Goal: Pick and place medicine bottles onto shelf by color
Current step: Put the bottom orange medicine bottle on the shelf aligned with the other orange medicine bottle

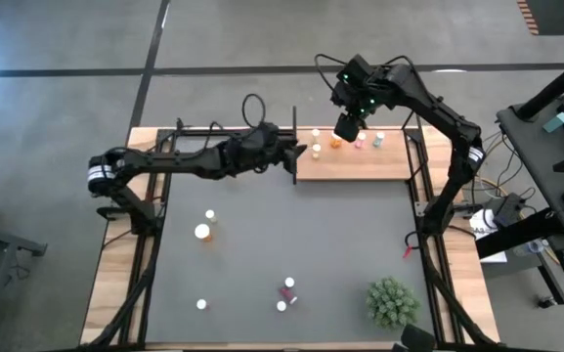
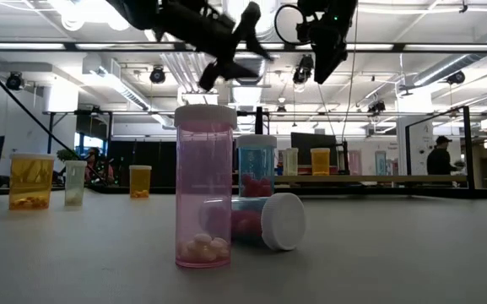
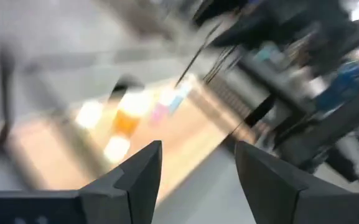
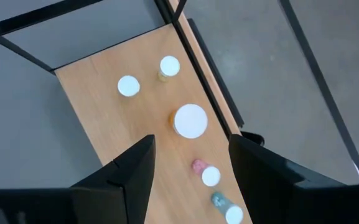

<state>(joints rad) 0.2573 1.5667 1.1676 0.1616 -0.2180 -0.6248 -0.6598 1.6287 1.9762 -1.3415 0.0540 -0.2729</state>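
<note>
Shelf (image 1: 355,164) sits at the far edge of the dark grey mat (image 1: 282,254), a light wooden board in a thin black frame, and serves as landmark here. Several medicine bottles already stand on it in a row along its far side: white-capped ones at its left end, an orange bottle (image 1: 336,142) next, then a pink bottle (image 1: 360,143) and a pale blue-green bottle (image 1: 378,140) toward its right. Right gripper (image 1: 348,125) hangs above the shelf's far edge, over the orange bottle; its wrist view shows the fingers parted with nothing between them and the large white cap straight below. Left gripper (image 1: 296,154) is at the shelf's left end, well above the board, fingers also apart and empty in its own wrist view. Well away from the shelf, toward the near side of the mat, bottles wait: a large orange bottle (image 1: 203,232) with a small one (image 1: 209,214) just beside it, a pink bottle (image 1: 288,284) with a fallen one next to it, and a lone cap-up bottle (image 1: 201,304). A green spiky plant (image 1: 392,301) stands at the mat's near right. Risks, as judged: both arms crowd the shelf's left half, so either could clip the other or the frame post; a descent by the right gripper could topple the closely spaced row.
</note>
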